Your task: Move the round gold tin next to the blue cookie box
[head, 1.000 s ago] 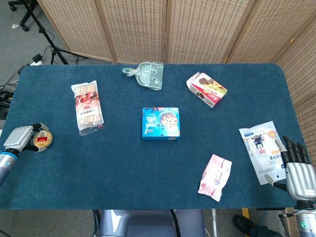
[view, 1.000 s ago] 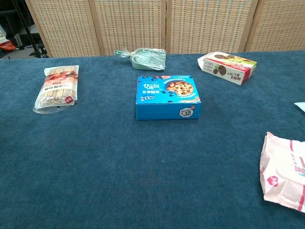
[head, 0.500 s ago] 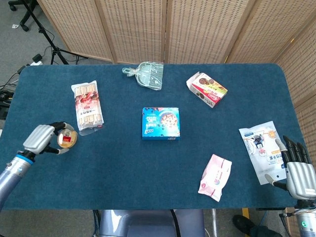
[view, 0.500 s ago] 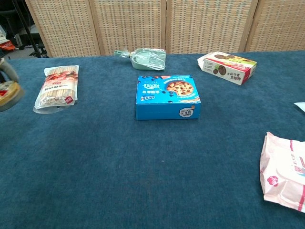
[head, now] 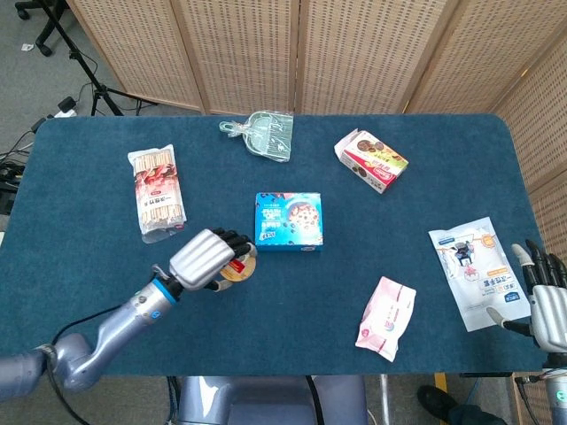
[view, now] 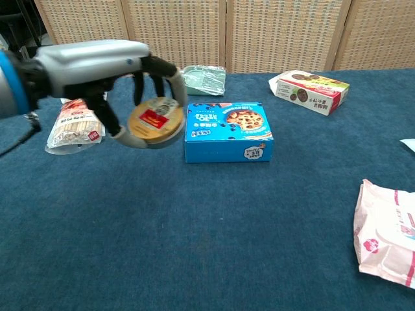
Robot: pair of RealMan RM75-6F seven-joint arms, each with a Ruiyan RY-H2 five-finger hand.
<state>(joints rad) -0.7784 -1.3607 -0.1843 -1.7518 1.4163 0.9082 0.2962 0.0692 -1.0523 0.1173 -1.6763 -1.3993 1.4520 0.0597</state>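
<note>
My left hand (head: pixel 205 257) (view: pixel 113 71) grips the round gold tin (head: pixel 237 267) (view: pixel 154 120), which has a red label on its lid. The tin hangs tilted above the cloth, just left of the blue cookie box (head: pixel 289 221) (view: pixel 227 131) at the table's middle. Whether the tin touches the box I cannot tell. My right hand (head: pixel 547 301) stands open off the table's near right corner, fingers apart and holding nothing; only the head view shows it.
A packet of biscuit sticks (head: pixel 157 193) (view: pixel 76 120) lies left of the box. A green scoop in plastic (head: pixel 265 134) sits at the back, a red snack box (head: pixel 371 160) back right, a pink pouch (head: pixel 386 317) and a white packet (head: pixel 473 266) at near right.
My left hand has carried the gold tin from the table's left edge rightward, past the biscuit sticks, to just beside the blue box. The right hand has shifted slightly sideways.
</note>
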